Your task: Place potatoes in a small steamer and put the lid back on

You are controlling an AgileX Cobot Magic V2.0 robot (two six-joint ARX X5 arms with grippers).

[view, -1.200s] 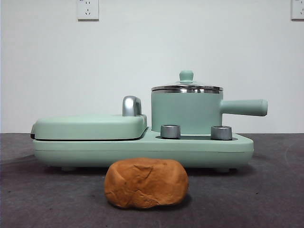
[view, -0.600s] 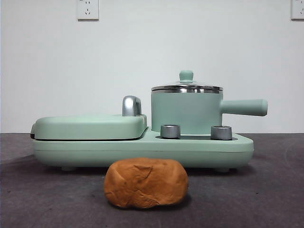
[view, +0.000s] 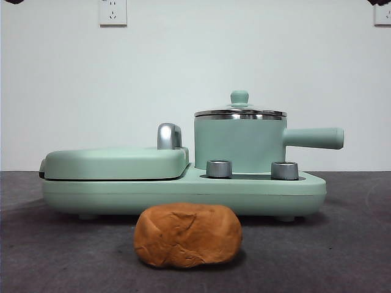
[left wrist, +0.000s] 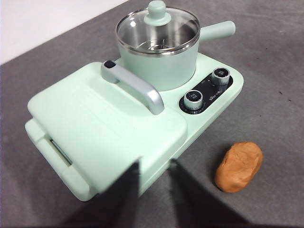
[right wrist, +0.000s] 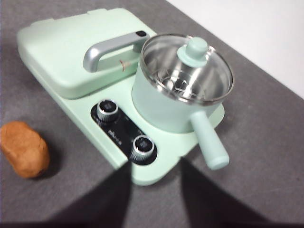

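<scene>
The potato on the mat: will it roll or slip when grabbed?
The potato looks loaf-shaped and sits on a broad underside, so rolling seems unlikely. Its creased, matte skin probably grips well. It looks wide, so the fingers may need to open fully.

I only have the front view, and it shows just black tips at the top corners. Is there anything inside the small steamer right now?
Observer: No food. Through the glass lid the left wrist view shows only a bare steel rack inside the small steamer.
Operator: Are the grippers holding anything?
Observer: No. The left gripper and right gripper are both open, high above the table, near nothing.
Operator: What's between the two knobs?
Observer: A black control panel with small white lettering, too small to read.
Operator: And the potato?
Observer: The potato lies on the grey table, apart from the appliance's knob side.
</scene>
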